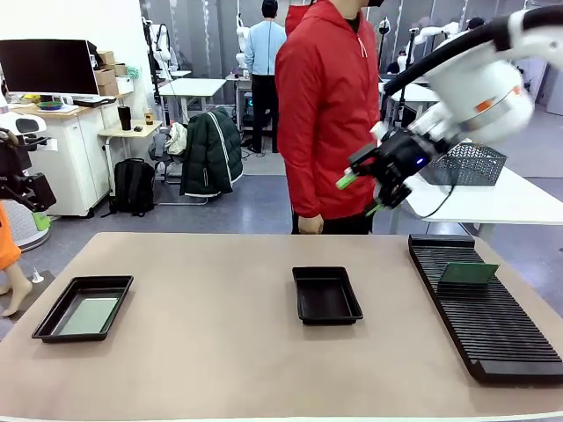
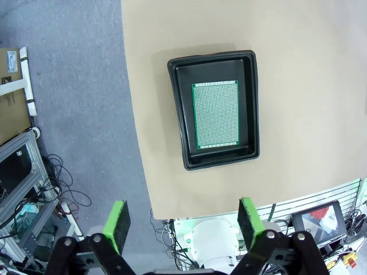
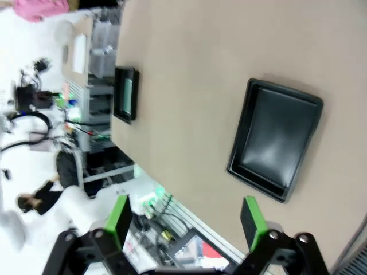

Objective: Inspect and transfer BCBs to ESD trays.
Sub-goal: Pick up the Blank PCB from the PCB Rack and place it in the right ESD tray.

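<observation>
The right end effector hangs high above the far right part of the tabletop. Its jaws are spread wide and hold nothing; in its own wrist view the green pads stand well apart. The left end effector is also wide open and empty. It hovers over the left ESD tray, where one lying BCB already rests flat on the floor.

The coming move turns, I think, on the standing BCB. It stands on its edge, leaning a little, in a slot near the far end of the black rack on the right side. In the front view it lies between 4 and 5 o'clock from the right end effector, and lower down. The right arm is clearly the nearer one; the left arm is well apart, at the other side of the tabletop. The long axis of this board runs from 9 to 3 o'clock, along the slot, so its upper long edge is what it offers to the fingers.

The middle ESD tray is empty and lies at about 7 o'clock from the same end effector. Its long axis runs from 12 to 6 o'clock, across the board's axis. In my judgement the board would need about a quarter turn, and to be laid flat, before it fits in this tray.
</observation>
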You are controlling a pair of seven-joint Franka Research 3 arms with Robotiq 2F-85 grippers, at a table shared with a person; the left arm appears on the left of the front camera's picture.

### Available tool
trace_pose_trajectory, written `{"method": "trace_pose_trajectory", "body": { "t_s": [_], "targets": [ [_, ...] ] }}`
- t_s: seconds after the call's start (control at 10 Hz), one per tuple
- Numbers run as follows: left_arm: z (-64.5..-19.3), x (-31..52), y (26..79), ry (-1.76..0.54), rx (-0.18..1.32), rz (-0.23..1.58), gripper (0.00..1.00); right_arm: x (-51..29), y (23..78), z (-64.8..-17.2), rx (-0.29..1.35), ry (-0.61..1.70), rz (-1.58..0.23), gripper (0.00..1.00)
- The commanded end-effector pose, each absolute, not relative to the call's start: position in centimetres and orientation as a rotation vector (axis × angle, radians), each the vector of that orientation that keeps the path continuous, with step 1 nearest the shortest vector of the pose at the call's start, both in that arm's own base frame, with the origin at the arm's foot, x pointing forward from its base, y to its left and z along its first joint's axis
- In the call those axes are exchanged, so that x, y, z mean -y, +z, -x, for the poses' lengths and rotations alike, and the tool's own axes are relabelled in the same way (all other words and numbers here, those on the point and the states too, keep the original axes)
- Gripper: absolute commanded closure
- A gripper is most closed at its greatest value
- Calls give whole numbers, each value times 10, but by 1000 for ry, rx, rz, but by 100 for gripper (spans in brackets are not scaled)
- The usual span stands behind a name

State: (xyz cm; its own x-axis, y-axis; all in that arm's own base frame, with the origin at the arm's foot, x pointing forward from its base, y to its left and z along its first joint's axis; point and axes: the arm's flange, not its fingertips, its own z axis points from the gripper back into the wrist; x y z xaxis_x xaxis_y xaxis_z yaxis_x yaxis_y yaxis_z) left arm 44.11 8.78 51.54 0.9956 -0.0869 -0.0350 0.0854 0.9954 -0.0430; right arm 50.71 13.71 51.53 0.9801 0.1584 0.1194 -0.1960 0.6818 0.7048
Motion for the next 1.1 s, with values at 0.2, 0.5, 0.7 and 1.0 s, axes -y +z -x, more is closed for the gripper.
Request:
{"method": "trace_pose_trajectory", "body": {
  "t_s": [0.2,0.5,0.7,1.0],
  "targets": [
    [-440,-87,514,-87,-33,42,0,-41,596,-537,184,542,-686,0],
    [-440,-87,514,-87,-33,42,0,30,642,-542,257,836,-517,0],
    [-440,-87,514,-87,-33,42,0,63,659,-534,263,1025,-424,0],
    [-440,-87,514,-87,-33,42,0,94,663,-509,207,1254,-280,0]
  ]
}}
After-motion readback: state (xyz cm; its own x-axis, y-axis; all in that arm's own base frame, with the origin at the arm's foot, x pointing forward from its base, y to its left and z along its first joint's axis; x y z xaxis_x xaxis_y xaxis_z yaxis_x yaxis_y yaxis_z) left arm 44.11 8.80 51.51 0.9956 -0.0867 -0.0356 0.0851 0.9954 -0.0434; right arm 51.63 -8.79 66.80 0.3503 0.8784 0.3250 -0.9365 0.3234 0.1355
